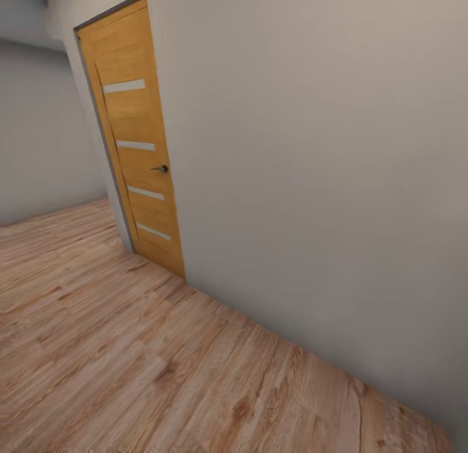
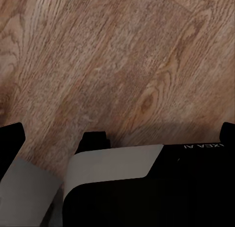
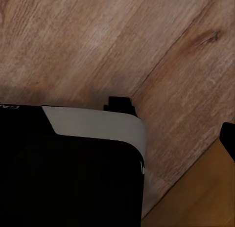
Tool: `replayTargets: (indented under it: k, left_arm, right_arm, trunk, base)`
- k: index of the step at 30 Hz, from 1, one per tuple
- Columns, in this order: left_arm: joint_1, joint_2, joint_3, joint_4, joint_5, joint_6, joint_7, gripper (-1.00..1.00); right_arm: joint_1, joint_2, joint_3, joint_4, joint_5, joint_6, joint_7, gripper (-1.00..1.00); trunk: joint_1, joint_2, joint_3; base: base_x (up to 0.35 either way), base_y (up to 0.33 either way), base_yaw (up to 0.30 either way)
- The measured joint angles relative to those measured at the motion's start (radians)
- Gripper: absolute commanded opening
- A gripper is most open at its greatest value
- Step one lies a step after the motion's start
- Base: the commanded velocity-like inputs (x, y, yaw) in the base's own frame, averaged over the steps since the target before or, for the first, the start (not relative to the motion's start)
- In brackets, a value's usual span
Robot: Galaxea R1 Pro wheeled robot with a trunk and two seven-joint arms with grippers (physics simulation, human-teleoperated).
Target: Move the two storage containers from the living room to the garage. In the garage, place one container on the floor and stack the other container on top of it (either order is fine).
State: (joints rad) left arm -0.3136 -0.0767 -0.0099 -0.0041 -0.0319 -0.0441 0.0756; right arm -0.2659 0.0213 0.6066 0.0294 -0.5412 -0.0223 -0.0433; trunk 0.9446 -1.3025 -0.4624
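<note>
The two storage containers are out of view, and so is the garage. I am in a passage with a light wood-plank floor (image 1: 130,362). In the left wrist view the left gripper (image 2: 120,134) hangs over the planks, open, with a dark fingertip (image 2: 11,139) at each side edge and nothing between them. The right gripper (image 3: 117,139) also points down at the planks. One dark fingertip (image 3: 228,139) stands far out at the edge, so it is open and holds nothing.
A closed orange wooden door (image 1: 133,141) with a dark handle (image 1: 161,169) stands ahead on the left. A plain white wall (image 1: 325,180) runs along the right. My black and white base (image 2: 112,163) lies below both grippers. An orange-brown surface (image 3: 200,197) that I cannot identify borders the planks.
</note>
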Motion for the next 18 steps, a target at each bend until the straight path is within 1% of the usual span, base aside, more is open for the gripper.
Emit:
replayTargets:
  k: [11, 16, 18]
  left_arm:
    - [0.000, 0.000, 0.000, 0.000, 0.000, -0.001, 0.000, 1.00]
    - [0.000, 0.004, 0.000, 0.000, 0.000, -0.001, 0.000, 1.00]
    - [0.000, 0.005, 0.000, 0.000, 0.000, -0.001, 0.000, 1.00]
  right_arm:
    - [0.000, 0.001, 0.000, 0.000, 0.000, 0.000, 0.000, 1.00]
    - [0.000, 0.000, 0.000, 0.000, 0.000, 0.000, 0.000, 1.00]
    - [0.000, -0.001, 0.000, 0.000, 0.000, 0.000, 0.000, 1.00]
  trunk:
    - [0.000, 0.000, 0.000]
    - [0.000, 0.000, 0.000]
    - [0.000, 0.000, 0.000]
  base:
    - [0.000, 0.000, 0.270]
    - [0.000, 0.000, 0.270]
    - [0.089, 0.000, 0.164]
